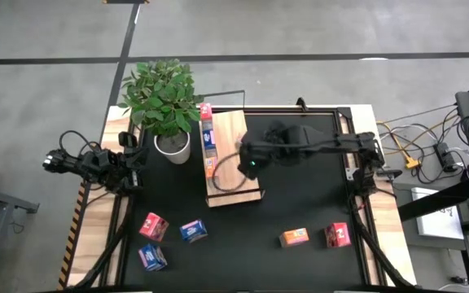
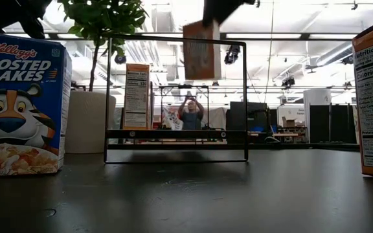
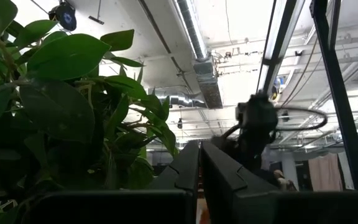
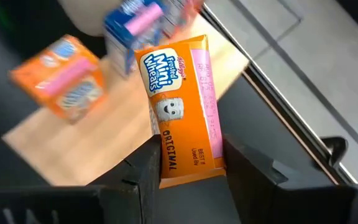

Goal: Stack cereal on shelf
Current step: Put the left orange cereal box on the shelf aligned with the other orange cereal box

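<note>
At the bottom of the overhead frame, five small cereal boxes lie loose on the black table (image 1: 300,203): a pink-red box (image 1: 153,226), a blue box (image 1: 193,231) and a second blue box (image 1: 151,257) at lower left, an orange box (image 1: 294,237) and a red box (image 1: 337,234) at lower right.

Above them, in the frame's centre, the shelf (image 1: 233,155) lies on the table, with a row of boxes (image 1: 208,140) along its left edge. The right gripper (image 4: 188,163) hangs over the shelf, its fingers partly open and clamped on the sides of an orange Mini-Wheats box (image 4: 182,106). In the table-level view that box (image 2: 198,50) hangs in the upper centre, overlapping the top bar of the shelf's wire frame (image 2: 177,97).

At centre left of the overhead frame, the left gripper (image 1: 129,167) rests with its fingers pressed together, empty, beside the potted plant (image 1: 165,102) at upper left.

A person (image 2: 190,111) stands in the room beyond.
</note>
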